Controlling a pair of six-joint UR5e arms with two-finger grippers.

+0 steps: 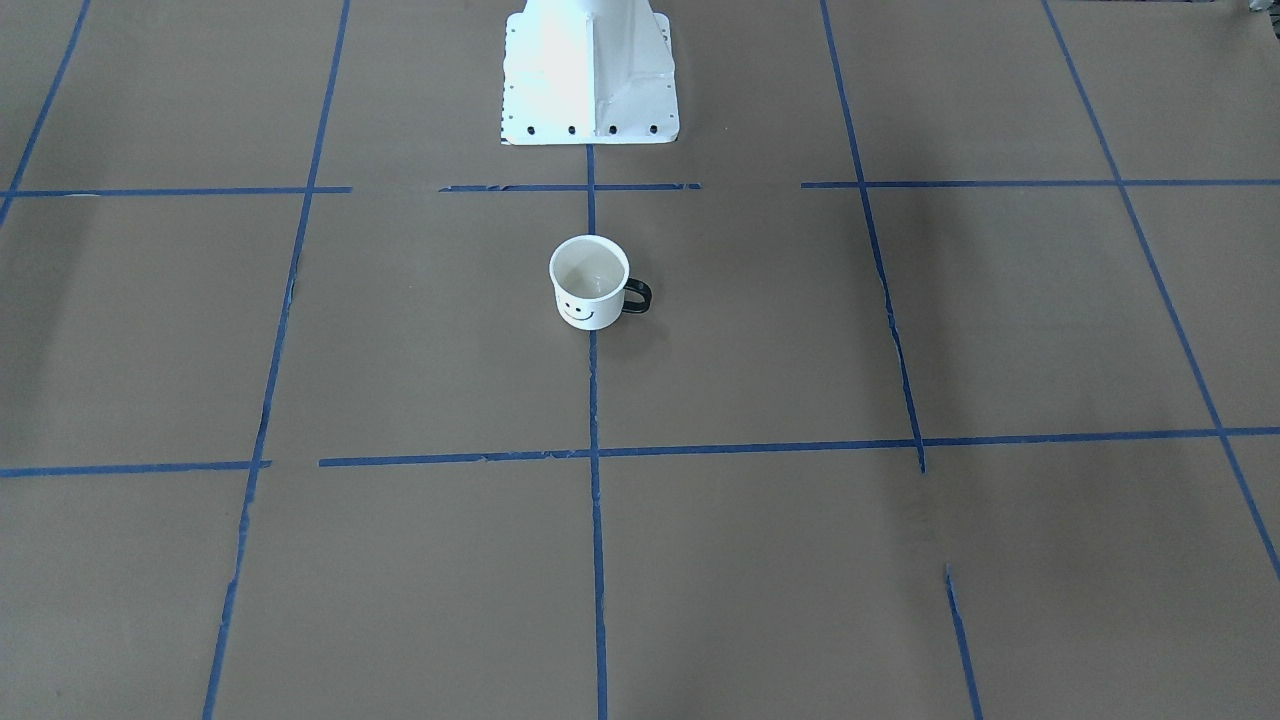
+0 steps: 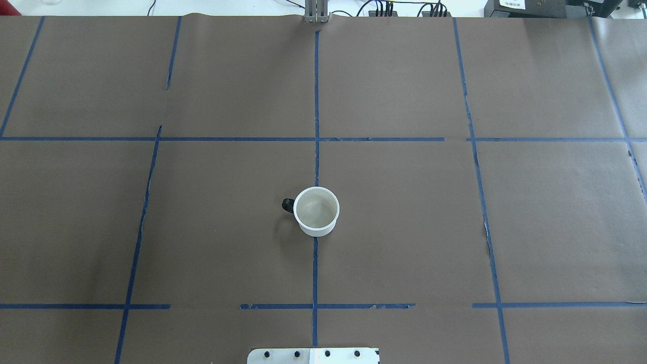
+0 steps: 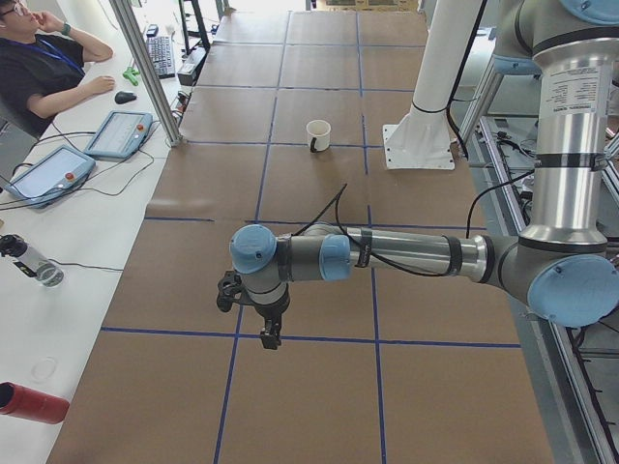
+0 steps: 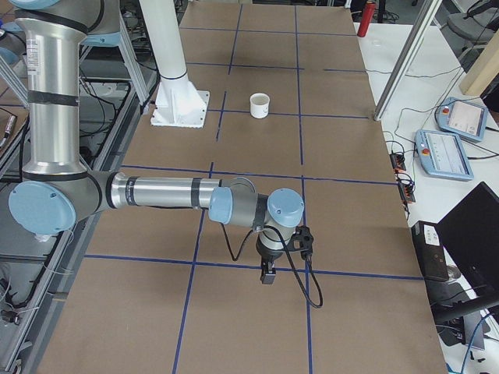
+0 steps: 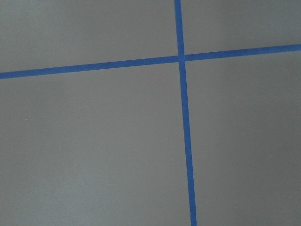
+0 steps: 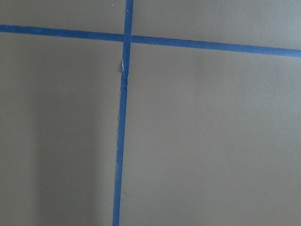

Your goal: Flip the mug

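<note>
The white mug [image 1: 588, 303] stands upright, mouth up, on the brown table paper at the middle blue tape line, just in front of the robot's base. Its smiley face looks away from the robot. Its black handle [image 1: 638, 296] points to the robot's left. The mug also shows in the overhead view [image 2: 316, 211] and both side views [image 3: 318, 134] [image 4: 259, 105]. My left gripper [image 3: 271, 334] hangs over the table far from the mug, seen only from the side. My right gripper [image 4: 267, 275] does the same at the other end. I cannot tell whether either is open or shut.
The white base pedestal [image 1: 590, 70] stands behind the mug. An operator [image 3: 39, 68] sits at the far table edge with teach pendants [image 3: 121, 132] and an aluminium post [image 3: 145, 68]. A red cylinder [image 3: 29, 401] stands on the white side table. Both wrist views show only paper and tape.
</note>
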